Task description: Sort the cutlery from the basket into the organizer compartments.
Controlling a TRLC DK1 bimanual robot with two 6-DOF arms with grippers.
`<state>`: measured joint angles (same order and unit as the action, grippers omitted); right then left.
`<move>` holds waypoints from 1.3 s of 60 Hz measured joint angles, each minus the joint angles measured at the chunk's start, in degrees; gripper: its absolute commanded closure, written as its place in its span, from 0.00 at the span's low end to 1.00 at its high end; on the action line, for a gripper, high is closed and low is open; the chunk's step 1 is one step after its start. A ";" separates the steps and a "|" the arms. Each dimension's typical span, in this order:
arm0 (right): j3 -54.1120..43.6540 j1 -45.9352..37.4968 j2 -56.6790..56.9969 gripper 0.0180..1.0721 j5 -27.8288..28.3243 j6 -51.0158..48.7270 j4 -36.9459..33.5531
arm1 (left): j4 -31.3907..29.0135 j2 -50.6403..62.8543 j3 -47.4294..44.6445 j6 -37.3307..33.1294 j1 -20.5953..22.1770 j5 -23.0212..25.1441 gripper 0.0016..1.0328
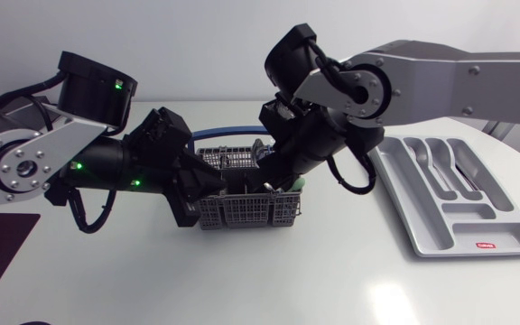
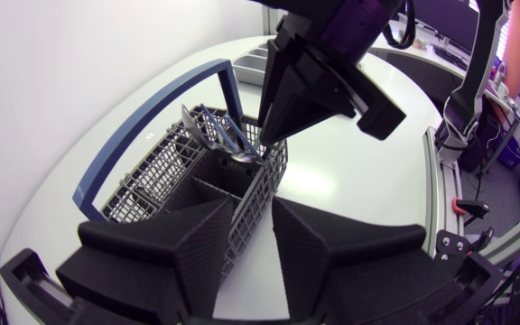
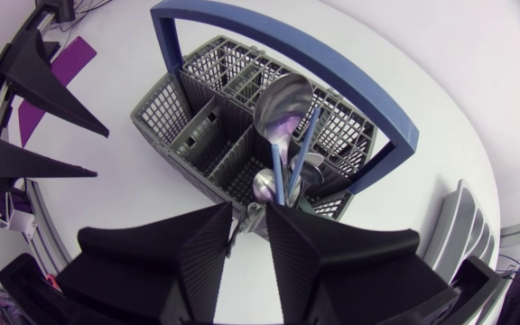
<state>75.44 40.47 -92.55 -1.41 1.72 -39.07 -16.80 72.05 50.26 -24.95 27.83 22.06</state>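
**Both claws at the basket**

The grey basket point(image 1: 242, 209) sits mid-tabletop point(image 1: 332, 271), with the organizer point(image 1: 504, 226) well apart on the right arm's side. The left claw point(image 2: 253, 209) hangs clear of one basket wall, its fingers apart and pale tabletop showing beside the wall. The right claw point(image 3: 249, 209) hangs just above the end compartment nearest the organizer, its fingers a narrow gap apart. There a spoon point(image 3: 283, 104) stands bowl-up under the blue handle point(image 3: 287, 45)

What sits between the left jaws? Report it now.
Nothing sits between the open jaws of the left gripper; the left wrist view shows it.
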 measured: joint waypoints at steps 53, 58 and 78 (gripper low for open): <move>3.43 0.61 7.37 0.85 -3.37 -0.48 -5.53 | 1.90 1.16 -0.07 -0.42 2.36 -1.53 0.68; 3.87 0.59 7.54 0.85 -3.37 -0.48 -5.95 | 1.97 1.16 -0.07 -0.42 2.54 -1.53 0.68; 3.82 0.59 7.54 0.53 -3.37 -0.92 -7.23 | 2.78 2.27 -0.07 -0.42 3.10 -1.55 0.66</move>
<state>79.26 41.06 -85.01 -4.78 0.80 -46.30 -14.02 74.32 50.19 -25.37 30.94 20.51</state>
